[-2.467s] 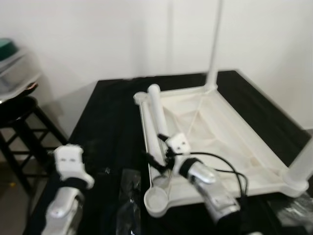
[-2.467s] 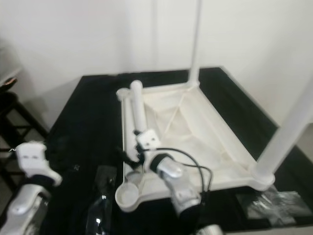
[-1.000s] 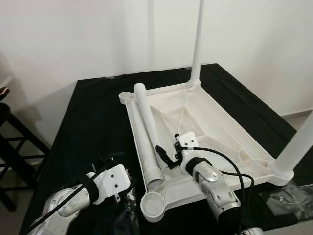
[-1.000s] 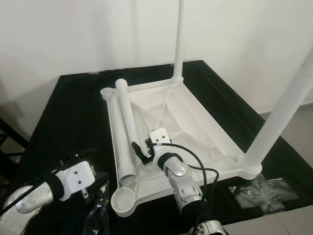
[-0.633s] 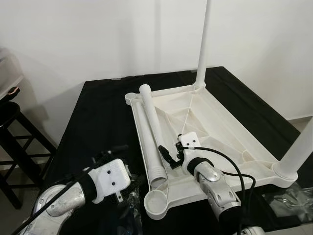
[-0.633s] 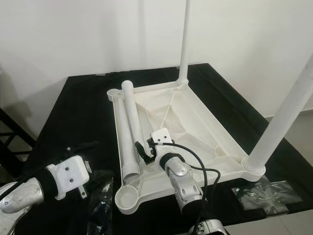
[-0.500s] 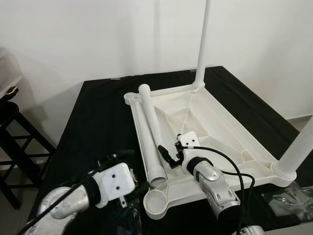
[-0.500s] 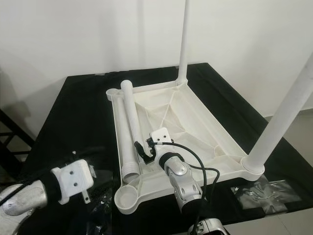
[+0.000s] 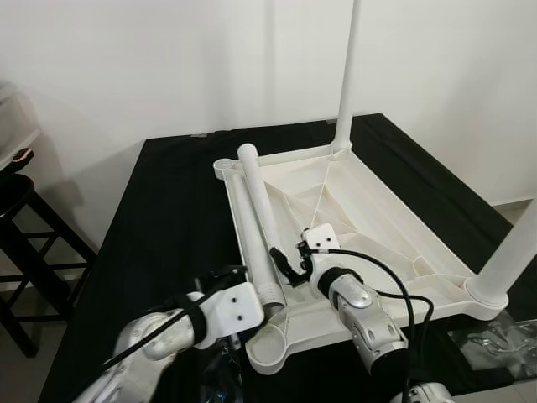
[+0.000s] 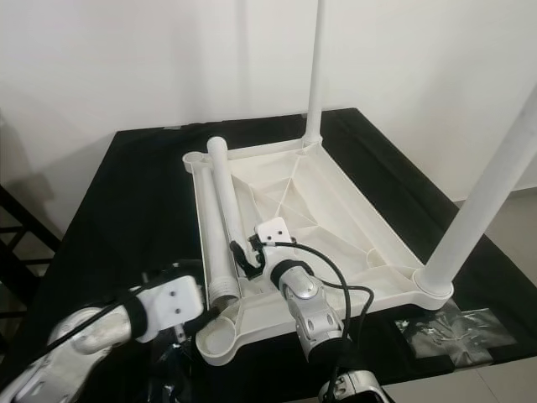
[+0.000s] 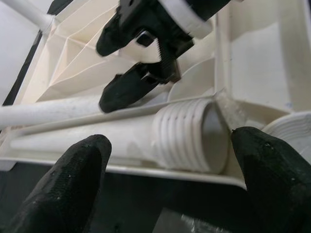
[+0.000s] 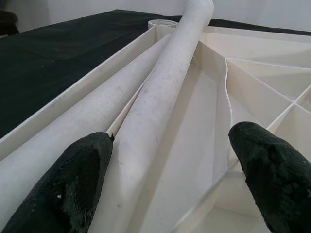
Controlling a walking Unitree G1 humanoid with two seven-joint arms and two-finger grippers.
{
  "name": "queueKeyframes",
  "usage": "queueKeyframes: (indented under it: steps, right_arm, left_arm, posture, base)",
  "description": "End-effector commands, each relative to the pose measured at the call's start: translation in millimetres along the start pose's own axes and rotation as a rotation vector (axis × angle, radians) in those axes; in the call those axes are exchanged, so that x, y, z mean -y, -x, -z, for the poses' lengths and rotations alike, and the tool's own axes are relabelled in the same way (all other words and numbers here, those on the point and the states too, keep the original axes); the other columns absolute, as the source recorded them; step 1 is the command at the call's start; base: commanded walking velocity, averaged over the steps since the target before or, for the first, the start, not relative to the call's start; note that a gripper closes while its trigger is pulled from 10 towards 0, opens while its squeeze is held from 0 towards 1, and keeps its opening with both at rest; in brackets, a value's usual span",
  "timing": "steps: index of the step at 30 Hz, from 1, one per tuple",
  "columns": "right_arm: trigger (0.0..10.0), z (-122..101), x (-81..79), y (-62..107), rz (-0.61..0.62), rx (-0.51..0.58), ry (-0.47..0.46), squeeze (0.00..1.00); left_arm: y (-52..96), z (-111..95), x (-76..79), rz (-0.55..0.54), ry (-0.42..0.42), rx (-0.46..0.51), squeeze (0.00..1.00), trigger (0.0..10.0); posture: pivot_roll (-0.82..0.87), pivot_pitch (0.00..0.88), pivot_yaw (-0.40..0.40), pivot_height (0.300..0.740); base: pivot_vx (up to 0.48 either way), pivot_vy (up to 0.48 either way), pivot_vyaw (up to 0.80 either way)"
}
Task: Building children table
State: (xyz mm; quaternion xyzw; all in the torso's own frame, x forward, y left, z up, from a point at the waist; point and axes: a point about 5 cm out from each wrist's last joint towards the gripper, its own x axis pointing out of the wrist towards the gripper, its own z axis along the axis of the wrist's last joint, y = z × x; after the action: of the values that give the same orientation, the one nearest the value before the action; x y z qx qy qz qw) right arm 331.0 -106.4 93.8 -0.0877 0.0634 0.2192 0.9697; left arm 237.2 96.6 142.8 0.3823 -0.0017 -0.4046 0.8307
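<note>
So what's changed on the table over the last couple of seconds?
The left gripper has swung in from the table's left edge to the threaded end of the loose leg, fingers open around it, nothing gripped. The right gripper stays open over the other loose leg. The upturned tabletop and its two standing legs haven't moved.

A white plastic tabletop [image 9: 369, 214] with pale ribbing is lying on a black cloth [image 9: 168, 210]. White tube legs [image 9: 258, 214] are resting along its edge, one with a ridged threaded end [image 11: 187, 141]. Two silver arms are showing white wrist blocks and black fingers [image 11: 58, 189]. The wall [image 9: 168, 59] behind is showing plain white. A black stool [image 9: 25, 227] is standing beside.
</note>
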Motion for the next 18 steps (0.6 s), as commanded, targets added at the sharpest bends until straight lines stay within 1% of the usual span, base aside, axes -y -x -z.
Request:
queueKeyframes:
  steps: [1, 2, 4, 5, 6, 7, 8, 9, 11, 13, 16, 17, 18]
  right_arm:
    - [10.0, -0.2, -5.0, -0.3, -0.02, 0.02, -0.058, 0.0]
    - [10.0, -0.2, -5.0, -0.3, -0.02, 0.02, -0.058, 0.0]
    - [10.0, -16.7, -6.9, 1.6, -0.062, 0.133, -0.163, 0.0]
    - [10.0, -26.9, -6.4, 3.0, -0.081, 0.192, -0.198, 0.0]
    - [10.0, -26.9, -6.4, 3.0, -0.081, 0.192, -0.198, 0.0]
    - [10.0, -32.9, -5.9, 3.9, -0.091, 0.224, -0.214, 0.0]
    - [10.0, -46.5, -1.4, 5.8, -0.101, 0.285, -0.242, 0.0]
    - [10.0, -46.5, -1.4, 5.8, -0.101, 0.285, -0.242, 0.0]
    - [10.0, -55.3, 3.7, 6.9, -0.098, 0.317, -0.251, 0.0]
    - [10.0, -56.7, 4.7, 7.1, -0.097, 0.321, -0.252, 0.0]
    - [10.0, -67.6, 18.8, 9.0, -0.063, 0.342, -0.219, 0.0]
    - [10.0, -70.1, 22.3, 9.6, -0.053, 0.347, -0.213, 0.0]
    - [10.0, -70.1, 22.3, 9.6, -0.053, 0.347, -0.213, 0.0]
  left_arm:
    - [-4.3, 3.4, 0.6, -0.01, -0.014, -0.026, 0.0, 10.0]
    - [-4.3, 3.4, 0.6, -0.01, -0.014, -0.026, 0.0, 10.0]
    - [-7.4, 3.7, 2.2, -0.01, -0.03, -0.028, 0.0, 10.0]
    - [-8.4, 4.8, 3.8, -0.005, -0.037, -0.032, 0.0, 10.0]
    - [-8.4, 4.8, 3.8, -0.005, -0.037, -0.032, 0.0, 10.0]
    - [-8.8, 5.6, 4.8, 0.0, -0.041, -0.036, 0.0, 10.0]
    - [-10.2, 7.9, 6.1, 0.0, -0.052, -0.048, 0.0, 10.0]
    - [-10.2, 7.9, 6.1, 0.0, -0.052, -0.048, 0.0, 10.0]
    - [-11.3, 9.7, 5.9, -0.005, -0.071, -0.061, 0.0, 10.0]
    - [-11.6, 10.1, 5.8, -0.007, -0.076, -0.064, 0.0, 10.0]
    - [-14.6, 12.3, 4.0, -0.024, -0.098, -0.076, 0.0, 10.0]
    - [-15.8, 13.4, 3.8, -0.028, -0.107, -0.081, 0.0, 10.0]
    - [-15.8, 13.4, 3.8, -0.028, -0.107, -0.081, 0.0, 10.0]
  posture:
    - [-0.08, 0.0, 0.061, 0.74]
    - [-0.08, 0.0, 0.061, 0.74]
    - [-0.08, 0.0, 0.063, 0.74]
    - [-0.09, 0.0, 0.062, 0.74]
    - [-0.09, 0.0, 0.062, 0.74]
    - [-0.09, 0.0, 0.062, 0.74]
    - [-0.09, 0.0, 0.062, 0.74]
    - [-0.09, 0.0, 0.062, 0.74]
    - [-0.09, 0.0, 0.062, 0.74]
    - [-0.09, 0.0, 0.062, 0.74]
    - [-0.1, 0.0, 0.064, 0.74]
    - [-0.1, 0.0, 0.064, 0.74]
    - [-0.1, 0.0, 0.064, 0.74]
  base:
    - [0.0, 0.0, 0.0]
    - [0.0, 0.0, 0.0]
    - [0.0, 0.0, 0.0]
    - [0.0, 0.0, 0.0]
    - [0.0, 0.0, 0.0]
    - [0.0, 0.0, 0.0]
    - [0.0, 0.0, 0.0]
    - [0.0, 0.0, 0.0]
    - [0.0, 0.0, 0.0]
    - [0.0, 0.0, 0.0]
    - [0.0, 0.0, 0.0]
    - [0.0, 0.0, 0.0]
    - [0.0, 0.0, 0.0]
